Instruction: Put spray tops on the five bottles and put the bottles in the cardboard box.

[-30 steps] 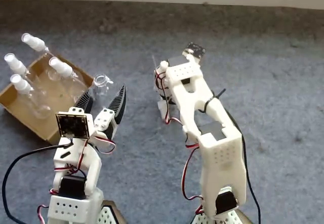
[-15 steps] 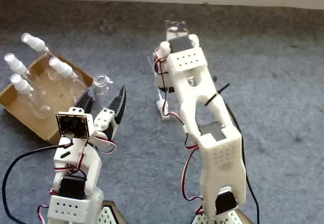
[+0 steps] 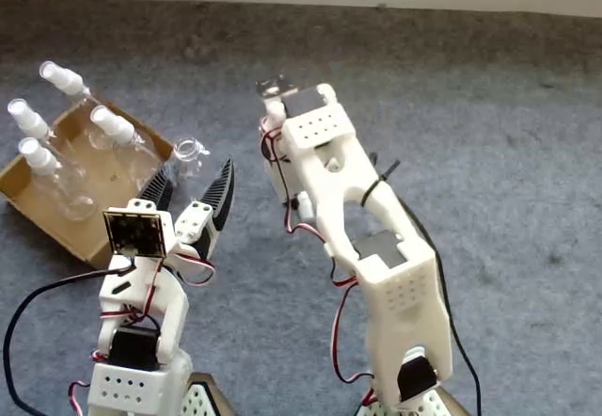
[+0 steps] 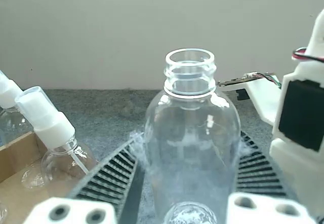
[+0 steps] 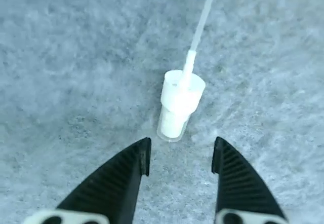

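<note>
Count with me: four capped bottles (image 3: 113,125) are lying in the cardboard box (image 3: 52,225) at the table's left side, white spray tops on every one. The fifth, the open bottle (image 4: 190,133), stands upright just outside the box's right corner, neck bare, and the left gripper (image 3: 196,169) has it, black ribbed jaws pressed against the glass on both sides. Over to the right gripper (image 5: 182,143): jaws spread apart, holding nothing, poised above the one loose spray top (image 5: 179,100), which lies on its side on the grey carpet (image 3: 517,152) just past the fingertips, thin dip tube (image 5: 202,19) pointing away from them. The white right arm (image 3: 367,218) stretches across the middle of the table, red and black wires (image 3: 343,322) looping beside it, close to the open bottle.
</note>
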Robot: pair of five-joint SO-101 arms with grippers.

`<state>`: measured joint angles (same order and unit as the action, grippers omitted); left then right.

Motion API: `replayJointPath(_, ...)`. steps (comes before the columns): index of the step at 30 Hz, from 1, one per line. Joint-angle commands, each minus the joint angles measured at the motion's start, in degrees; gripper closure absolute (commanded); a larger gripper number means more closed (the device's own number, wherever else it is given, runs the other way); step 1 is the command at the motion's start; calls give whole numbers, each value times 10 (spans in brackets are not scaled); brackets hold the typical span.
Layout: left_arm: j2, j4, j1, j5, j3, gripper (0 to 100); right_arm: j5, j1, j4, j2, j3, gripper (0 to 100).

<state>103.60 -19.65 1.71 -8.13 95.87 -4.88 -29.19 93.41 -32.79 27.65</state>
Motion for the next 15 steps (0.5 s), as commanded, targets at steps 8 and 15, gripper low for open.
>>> replayJointPath(8, 4, 15, -5, -4, 12, 860, -38, -5, -80, 13, -54, 808)
replayJointPath(15, 4, 15, -5, -4, 12, 860, -37, -5, -139, 13, -94, 813)
